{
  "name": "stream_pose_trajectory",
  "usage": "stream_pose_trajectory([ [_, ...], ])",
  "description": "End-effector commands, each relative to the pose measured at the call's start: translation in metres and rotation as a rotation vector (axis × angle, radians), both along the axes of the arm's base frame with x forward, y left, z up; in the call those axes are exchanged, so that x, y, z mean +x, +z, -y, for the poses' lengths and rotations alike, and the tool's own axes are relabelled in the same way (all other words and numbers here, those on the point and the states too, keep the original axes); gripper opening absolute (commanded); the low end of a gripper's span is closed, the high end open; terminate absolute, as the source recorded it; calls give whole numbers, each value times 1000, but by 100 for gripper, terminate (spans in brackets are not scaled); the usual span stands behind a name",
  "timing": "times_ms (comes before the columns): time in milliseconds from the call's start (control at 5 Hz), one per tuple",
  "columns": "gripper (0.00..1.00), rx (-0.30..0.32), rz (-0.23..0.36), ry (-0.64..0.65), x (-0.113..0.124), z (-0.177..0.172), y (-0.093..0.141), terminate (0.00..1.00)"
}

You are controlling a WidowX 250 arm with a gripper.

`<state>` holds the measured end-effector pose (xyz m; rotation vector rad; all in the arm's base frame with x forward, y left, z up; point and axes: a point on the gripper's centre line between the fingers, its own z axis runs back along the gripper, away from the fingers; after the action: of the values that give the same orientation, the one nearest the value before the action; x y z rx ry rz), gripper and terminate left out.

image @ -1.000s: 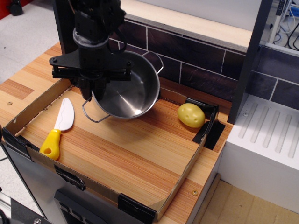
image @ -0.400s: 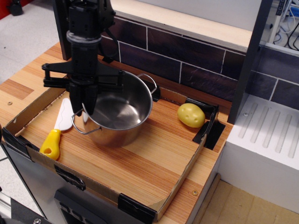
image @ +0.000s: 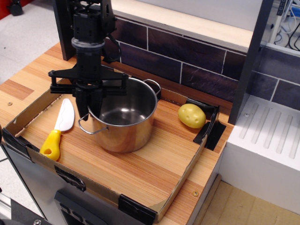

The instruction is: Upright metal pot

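Metal pot [image: 123, 119], tilted a second before, stood upright, its left rim apparently still pinched between the gripper [image: 89, 108] jaws.

My gripper [image: 90, 104] is matte black. The metal pot [image: 123, 117] is shiny silver, mirroring the striped, honey-brown wood of the table [image: 140, 159]. The knife [image: 58, 129] has a white blade and yellow handle. The potato [image: 191, 116] is yellow with darker dimples. The back tiles [image: 187, 70] are dark purple-brown with pale grout.
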<state>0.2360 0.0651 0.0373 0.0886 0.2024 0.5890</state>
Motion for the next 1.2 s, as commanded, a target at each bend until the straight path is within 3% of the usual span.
stream_pose_trajectory([
  [0, 0, 57, 122, 64, 33, -23, 15, 0],
  [200, 0, 81, 138, 105, 47, -38, 17, 0],
  [400, 100, 156, 161, 53, 49, -41, 10, 0],
  [600, 100, 176, 188, 48, 43, -37, 17, 0],
  [800, 100, 270, 212, 20, 39, -38, 46, 0],
  [1000, 100, 225, 289, 58, 40, -36, 96, 0],
])
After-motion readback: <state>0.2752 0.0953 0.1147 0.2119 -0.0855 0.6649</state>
